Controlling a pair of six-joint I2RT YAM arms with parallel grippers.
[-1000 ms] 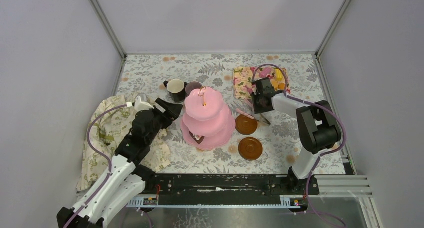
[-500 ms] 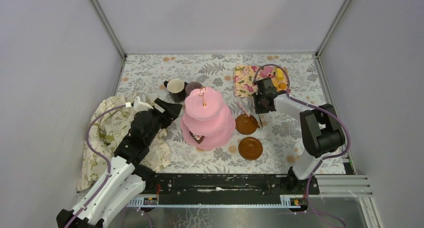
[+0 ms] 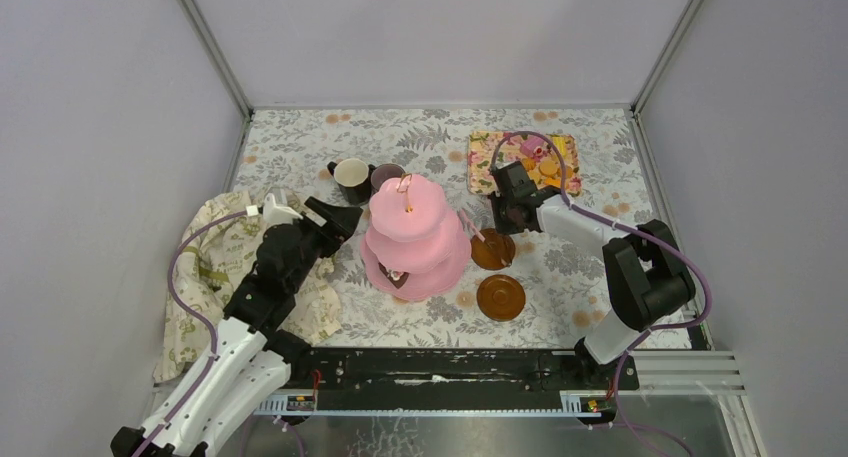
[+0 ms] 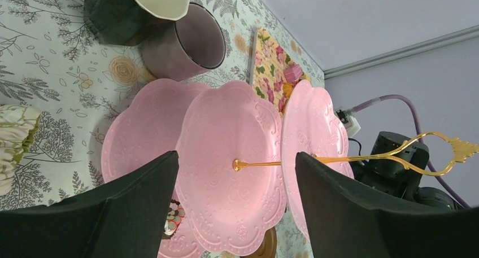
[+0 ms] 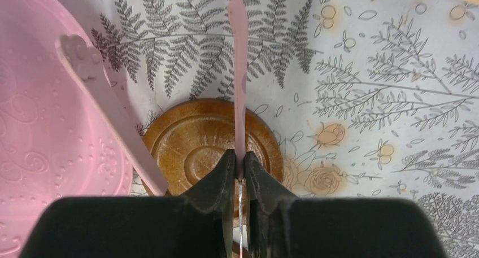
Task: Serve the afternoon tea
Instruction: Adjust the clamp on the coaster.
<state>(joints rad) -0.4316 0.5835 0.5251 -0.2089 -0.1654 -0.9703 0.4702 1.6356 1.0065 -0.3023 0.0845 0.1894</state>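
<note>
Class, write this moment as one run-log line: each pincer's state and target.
left pincer: open, facing pink cake stand | right pincer: shut on pink utensil, over brown saucer

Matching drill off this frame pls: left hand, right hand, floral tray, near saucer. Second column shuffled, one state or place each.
1 left hand
2 right hand
3 floral tray
4 near saucer

A shut on a thin pink utensil
B bare, in front of the other saucer
C open, facing the cake stand
D far side, right, holding sweets

Pairs: 1-C, 2-A, 3-D, 4-B
</note>
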